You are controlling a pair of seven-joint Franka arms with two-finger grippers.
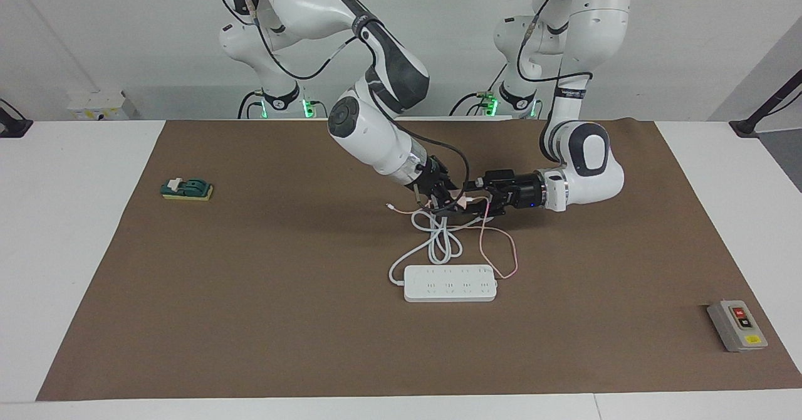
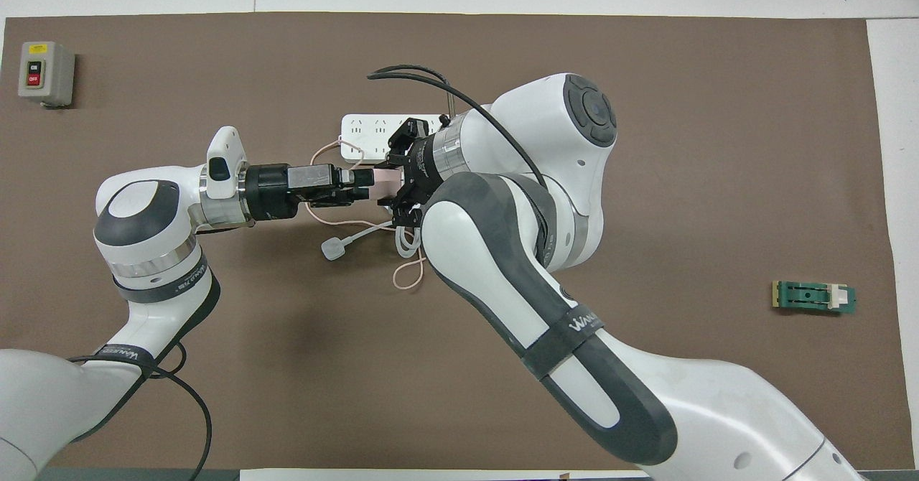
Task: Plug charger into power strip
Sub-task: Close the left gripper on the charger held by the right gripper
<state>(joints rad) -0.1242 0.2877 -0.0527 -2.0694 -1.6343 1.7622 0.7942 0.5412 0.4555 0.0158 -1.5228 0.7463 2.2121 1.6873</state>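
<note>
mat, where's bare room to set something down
Bare: the wide stretch of mat between the green switch block and the power strip, and between the strip and the grey button box. Crowded: mid-table, where both end effectors meet over the looped cords.

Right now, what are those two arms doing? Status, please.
Right gripper shut on charger, raised. Left gripper open around it. Power strip empty. White cord looped between.

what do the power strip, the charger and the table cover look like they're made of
Power strip: probably hard plastic, glossy white, with rounded moulded corners and neat rows of outlets.
Charger: likely smooth plastic too, a pale pink cube with an even matte look; its thin pink cable bends in loose loops, so probably soft rubbery sheathing.
Table cover: flat brown sheet without shine, perhaps paper or felt; hard to tell.
</note>
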